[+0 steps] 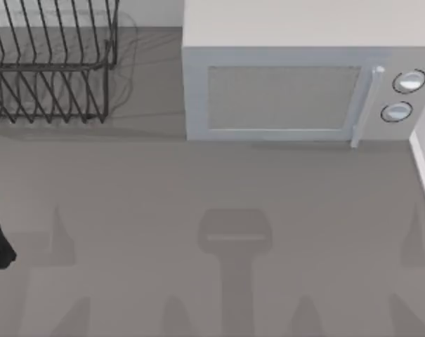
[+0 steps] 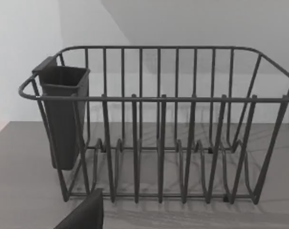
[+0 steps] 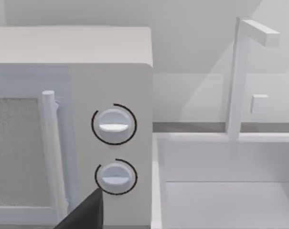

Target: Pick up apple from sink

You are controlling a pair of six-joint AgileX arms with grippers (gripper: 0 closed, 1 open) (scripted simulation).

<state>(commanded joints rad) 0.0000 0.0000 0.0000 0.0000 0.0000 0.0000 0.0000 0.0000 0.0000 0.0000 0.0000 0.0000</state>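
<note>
The task looks barely begun: no apple shows, so its place cannot be told; presumably it lies in the sink (image 3: 220, 191), a smooth white basin with a slim angular faucet (image 3: 240, 76), at three o'clock of the boxy white microwave (image 1: 296, 84). The next move calls for the right arm to reach over that basin. Whether either pincer is apart or together cannot be told. A dark wire dish rack (image 1: 50, 63) sits at ten o'clock on the matte grey counter (image 1: 198, 182).

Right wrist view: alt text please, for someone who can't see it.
A white microwave with a vertical door handle and two round knobs stands just beside a white sink, whose tall faucet rises behind the basin. A dark finger pokes in at the lower edge.
</note>
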